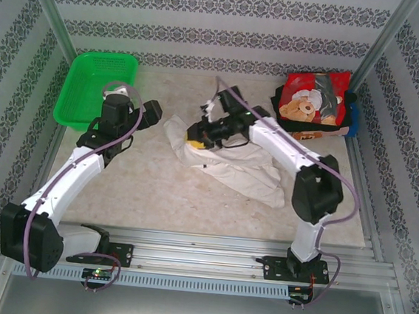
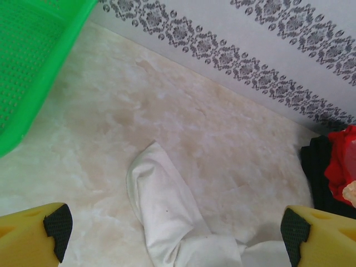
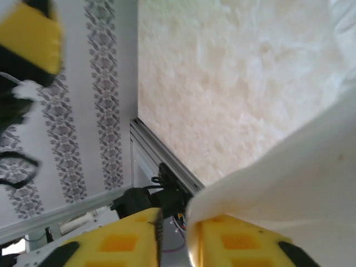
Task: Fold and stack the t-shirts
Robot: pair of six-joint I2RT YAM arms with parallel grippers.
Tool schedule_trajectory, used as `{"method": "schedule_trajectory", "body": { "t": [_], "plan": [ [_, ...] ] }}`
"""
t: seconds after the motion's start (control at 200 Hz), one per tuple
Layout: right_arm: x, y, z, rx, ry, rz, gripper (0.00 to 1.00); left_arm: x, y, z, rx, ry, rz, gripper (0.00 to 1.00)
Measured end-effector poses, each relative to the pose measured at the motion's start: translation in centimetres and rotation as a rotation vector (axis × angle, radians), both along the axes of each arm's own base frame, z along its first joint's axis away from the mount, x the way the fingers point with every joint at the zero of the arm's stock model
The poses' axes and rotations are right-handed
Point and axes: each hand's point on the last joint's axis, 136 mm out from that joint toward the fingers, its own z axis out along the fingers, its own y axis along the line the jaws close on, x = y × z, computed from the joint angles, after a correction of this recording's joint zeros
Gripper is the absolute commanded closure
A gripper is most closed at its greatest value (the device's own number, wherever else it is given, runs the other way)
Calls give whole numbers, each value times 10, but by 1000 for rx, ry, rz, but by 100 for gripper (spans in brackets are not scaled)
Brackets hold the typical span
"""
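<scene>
White shirt [image 1: 231,166] lies crumpled mid-bench, spread from centre twd the R arm's base, creased and bunched, not folded. Bench [image 1: 162,189] is pale marbled.

R pincer [image 1: 197,136] sits at the shirt's far-left end, well above the cloth. In the R wrist view, R pincer [image 3: 178,239] has its yellow fingers [image 3: 128,242] nearly together w/ an edge of the white shirt [image 3: 289,178] beside the narrow gap; the cloth rises up and away to the right over the R-hand finger, and it's opening, letting the shirt go.

L pincer [image 1: 153,114] is just left of the shirt, near it but not touching, close by the green basket [image 1: 72,84]. In the L wrist view, L pincer [image 2: 175,227] is spread wide: yellow fingers [image 2: 33,236] w/ black pads sit at opposite bottom corners, nothing between them. Below it a loose flap of the white shirt [image 2: 161,206] lies flat on the bench; basket [image 2: 33,67] at upper left.

Folded stack is at the far-R corner, well apart from the white shirt: red teddy-bear shirt [image 1: 311,100] on top, black shirt [image 1: 296,122] under it, blue shirt [image 1: 354,123] peeking out at the R edge. L wrist view catches the red one [image 2: 342,161] and black one [image 2: 317,167] at its R edge
</scene>
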Motion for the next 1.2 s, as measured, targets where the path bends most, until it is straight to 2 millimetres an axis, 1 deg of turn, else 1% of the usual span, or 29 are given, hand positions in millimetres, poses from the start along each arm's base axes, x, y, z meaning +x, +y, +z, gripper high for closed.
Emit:
{"method": "schedule_trajectory", "body": {
  "t": [0.045, 0.07, 0.14, 0.225, 0.23, 0.27, 0.33, 0.37, 0.41, 0.48, 0.545, 0.565, 0.664, 0.704, 0.759, 0.809, 0.839, 0.859, 0.874, 0.884, 0.994, 1.114, 1.204],
  "plan": [
    [-7, 6, -9, -13, 24, 22, 48, -1, 0, 2, -1, -6, 0, 2],
    [-10, 6, -11, -16, 24, 30, 45, -2, 0, 3, -2, -8, 0, 2],
    [-10, -3, -9, -19, 20, 23, 38, -3, 0, -2, -1, 1, -5, 2],
    [0, -35, 3, -23, -5, -35, 32, -6, -6, -13, 1, 27, -26, 1],
    [2, -41, 6, -25, -11, -46, 31, -6, -6, -14, 1, 29, -27, 1],
    [8, -62, 15, -30, -35, -82, 31, -6, -13, -19, 7, 43, -48, 1],
    [15, -95, 31, -50, -92, -141, 31, -6, -29, -28, 15, 68, -97, 0],
    [18, -114, 39, -69, -127, -174, 31, -5, -41, -36, 17, 92, -133, 0],
    [16, -130, 44, -93, -159, -199, 31, -5, -55, -46, 17, 125, -176, 0],
    [6, -150, 39, -136, -174, -222, 30, -5, -75, -64, 15, 192, -237, 1],
    [-5, -166, 19, -193, -149, -238, 29, -8, -91, -82, 19, 268, -289, 1],
    [-8, -170, 9, -215, -130, -241, 29, -10, -96, -88, 21, 294, -307, 2],
    [-23, -186, -34, -298, -51, -248, 28, -19, -119, -111, 33, 419, -380, 8],
    [-29, -192, -47, -324, -21, -249, 25, -23, -127, -119, 43, 467, -405, 12],
    [-34, -197, -58, -346, -5, -252, 23, -30, -134, -131, 54, 522, -431, 18],
    [-36, -201, -63, -357, -12, -259, 21, -38, -137, -141, 57, 571, -451, 19],
    [-36, -202, -63, -359, -26, -262, 19, -44, -139, -146, 56, 602, -463, 19],
    [-36, -202, -63, -358, -38, -263, 16, -48, -140, -149, 56, 618, -472, 19],
    [-36, -203, -62, -357, -50, -263, 6, -50, -140, -150, 57, 631, -475, 19],
    [-36, -203, -61, -356, -59, -263, 3, -52, -140, -151, 56, 640, -479, 19],
    [-35, -206, -47, -333, -158, -286, 2, -64, -139, -160, 89, 707, -505, 20],
    [-35, -208, -21, -291, -294, -315, 2, -78, -131, -167, 130, 748, -523, 23],
    [-37, -211, -2, -269, -391, -340, 2, -90, -126, -177, 143, 777, -543, 25]
  ]
}}
